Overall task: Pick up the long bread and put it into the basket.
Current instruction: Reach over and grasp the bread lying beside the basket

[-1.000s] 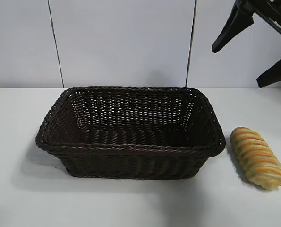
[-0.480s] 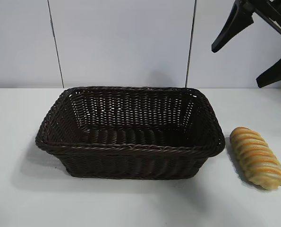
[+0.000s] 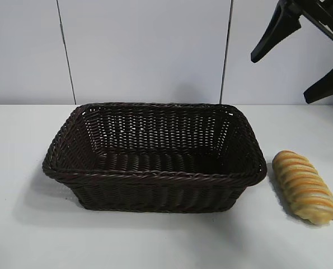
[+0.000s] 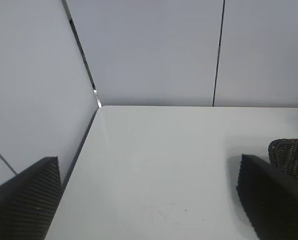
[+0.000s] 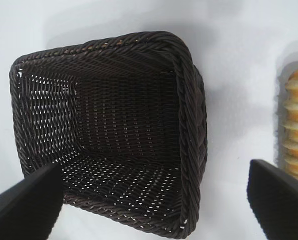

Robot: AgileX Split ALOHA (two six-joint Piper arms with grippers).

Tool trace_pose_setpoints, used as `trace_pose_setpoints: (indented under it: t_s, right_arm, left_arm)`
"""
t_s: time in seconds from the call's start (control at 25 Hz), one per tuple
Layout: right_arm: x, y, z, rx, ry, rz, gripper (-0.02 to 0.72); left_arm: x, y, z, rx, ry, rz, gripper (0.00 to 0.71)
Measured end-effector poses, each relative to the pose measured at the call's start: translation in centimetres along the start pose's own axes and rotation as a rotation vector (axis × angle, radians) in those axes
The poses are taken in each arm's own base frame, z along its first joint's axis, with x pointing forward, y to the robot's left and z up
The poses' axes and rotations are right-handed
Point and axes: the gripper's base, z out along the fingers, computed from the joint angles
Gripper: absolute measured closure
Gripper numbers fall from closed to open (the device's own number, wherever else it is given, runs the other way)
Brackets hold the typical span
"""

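With the long bread [image 3: 305, 187] lying lower right beside the empty basket [image 3: 155, 175], the right gripper [image 3: 298, 59] hangs upper right, jaws wide, ready to descend; the left gripper [image 4: 149, 200] gapes wide too.

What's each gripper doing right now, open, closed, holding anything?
Left gripper: open, holding nothing, over bare table.
Right gripper: open, holding nothing, raised, facing the basket beside the ridged golden-yellow long bread.
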Motion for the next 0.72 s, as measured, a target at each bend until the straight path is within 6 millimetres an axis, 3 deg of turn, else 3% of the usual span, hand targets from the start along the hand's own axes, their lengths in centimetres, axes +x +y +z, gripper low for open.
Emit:
trace_pose_setpoints:
  t_s: [0.36, 0.72]
  right_arm:
    - [0.0, 0.0, 0.0, 0.0, -0.002, -0.001, 0.009]
    - [0.0, 0.0, 0.0, 0.003, -0.001, -0.003, 0.009]
  left_arm:
    - [6.9, -2.1, 5.3, 0.111, 0.245, -0.034, 0.023]
    - [7.4, -2.3, 5.7, 0.118, 0.263, -0.047, 0.023]
